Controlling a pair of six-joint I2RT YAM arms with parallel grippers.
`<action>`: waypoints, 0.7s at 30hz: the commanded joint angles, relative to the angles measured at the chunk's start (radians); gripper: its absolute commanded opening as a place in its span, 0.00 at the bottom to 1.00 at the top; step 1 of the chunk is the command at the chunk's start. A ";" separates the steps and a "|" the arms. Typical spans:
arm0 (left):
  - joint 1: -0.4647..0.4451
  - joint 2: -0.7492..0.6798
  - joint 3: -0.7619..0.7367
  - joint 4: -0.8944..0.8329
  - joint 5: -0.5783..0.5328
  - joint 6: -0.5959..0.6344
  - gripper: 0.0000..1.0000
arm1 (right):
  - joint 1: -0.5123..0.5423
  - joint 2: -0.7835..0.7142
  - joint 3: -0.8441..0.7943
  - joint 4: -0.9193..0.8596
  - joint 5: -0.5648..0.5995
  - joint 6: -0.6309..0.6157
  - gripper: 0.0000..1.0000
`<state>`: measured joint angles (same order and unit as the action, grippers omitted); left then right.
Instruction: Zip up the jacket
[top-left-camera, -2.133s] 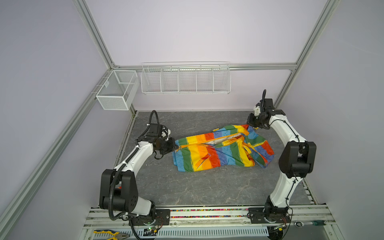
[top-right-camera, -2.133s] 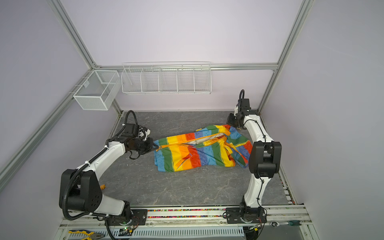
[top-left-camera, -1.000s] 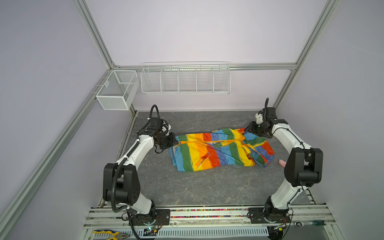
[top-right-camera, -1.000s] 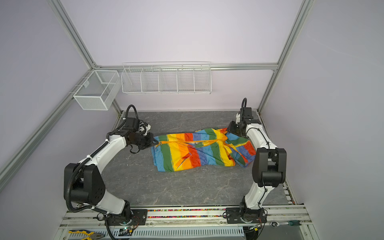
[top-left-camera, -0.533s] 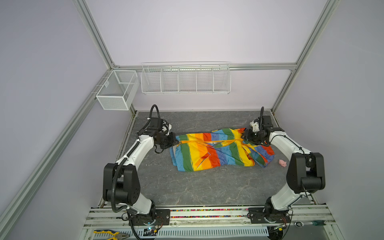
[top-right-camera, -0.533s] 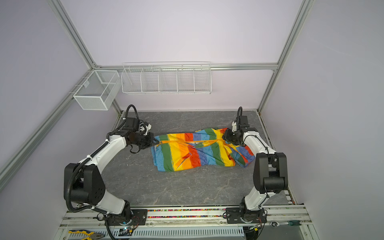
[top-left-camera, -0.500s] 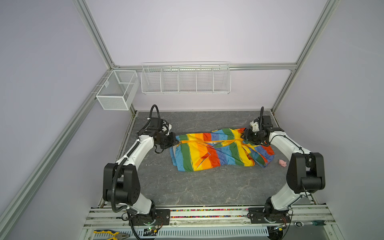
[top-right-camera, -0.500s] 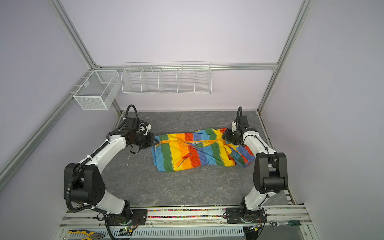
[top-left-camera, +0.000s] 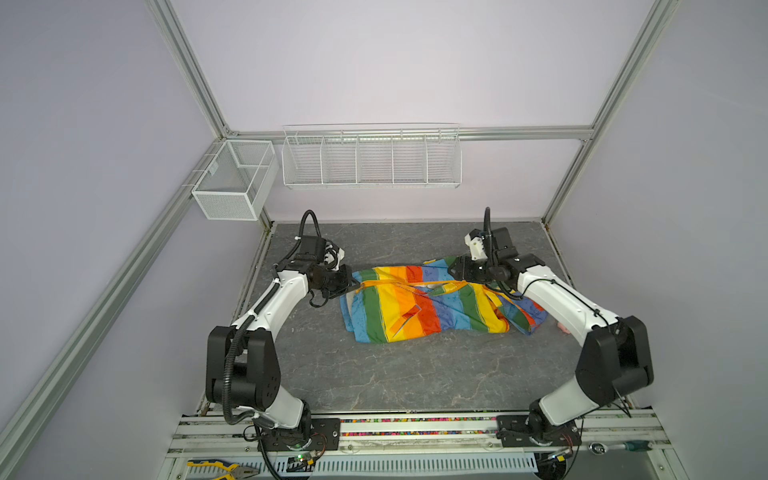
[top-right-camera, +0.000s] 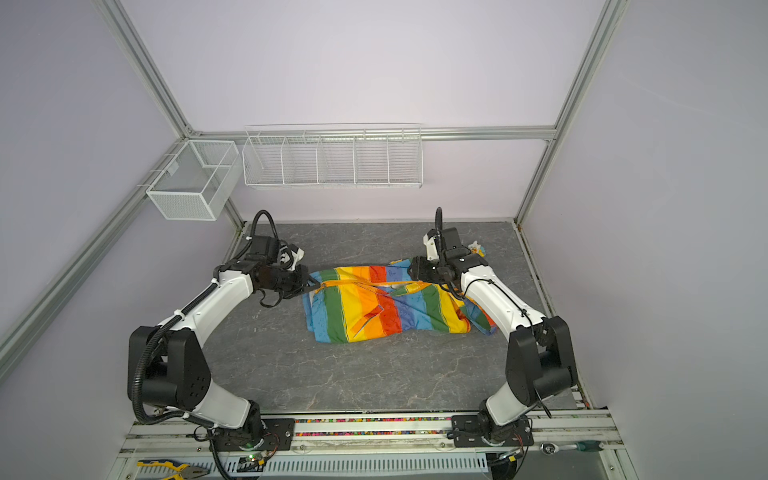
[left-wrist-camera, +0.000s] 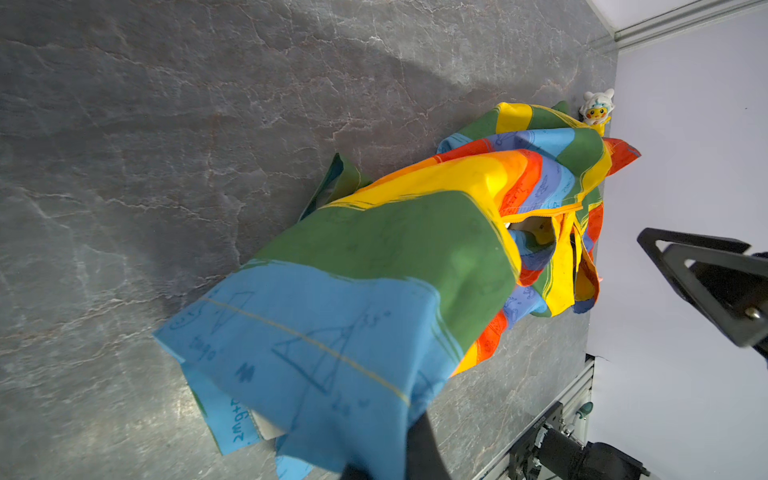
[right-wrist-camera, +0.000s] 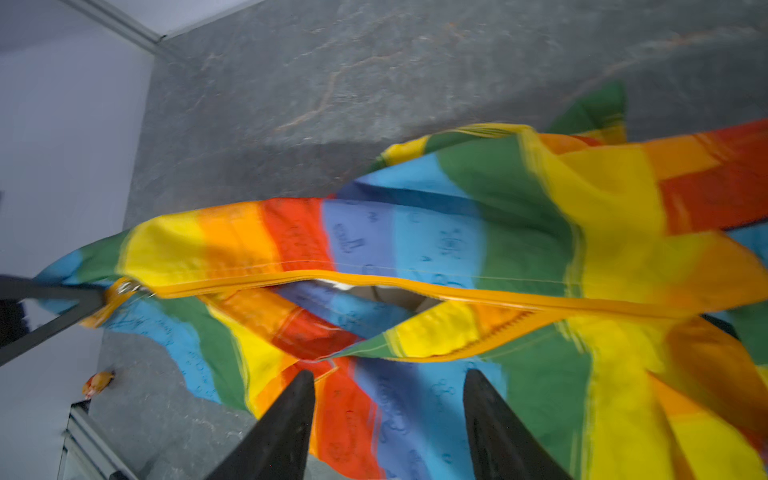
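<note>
While the left fingers (right-wrist-camera: 54, 294) pinch the jacket (top-left-camera: 419, 305) at its left hem beside the slider (right-wrist-camera: 124, 286), mid-worktop (top-left-camera: 374, 374), the right fingers (right-wrist-camera: 286, 424) hover spread over the gaping zipper (right-wrist-camera: 374, 282); best to take the slider's pull squarely, then draw rightward with the fabric taut

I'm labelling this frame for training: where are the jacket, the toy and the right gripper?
jacket (top-left-camera: 388, 307): in a top view, yellow stripe of its front.
toy (left-wrist-camera: 597, 112): left wrist view, its face.
right gripper (right-wrist-camera: 388, 374): right wrist view, midway between its fingertips.
</note>
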<state>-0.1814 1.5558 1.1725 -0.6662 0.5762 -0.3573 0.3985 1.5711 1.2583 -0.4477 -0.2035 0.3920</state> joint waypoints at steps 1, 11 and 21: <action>0.007 -0.019 0.011 -0.035 0.038 0.023 0.00 | 0.126 -0.021 0.051 0.040 0.012 -0.104 0.59; 0.007 -0.017 0.027 -0.084 0.094 0.050 0.00 | 0.429 0.210 0.282 -0.021 0.139 -0.353 0.56; 0.008 -0.020 0.042 -0.116 0.109 0.069 0.00 | 0.438 0.369 0.367 -0.090 0.375 -0.383 0.69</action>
<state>-0.1806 1.5558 1.1809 -0.7471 0.6624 -0.3202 0.8394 1.9347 1.6012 -0.5026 0.0650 0.0509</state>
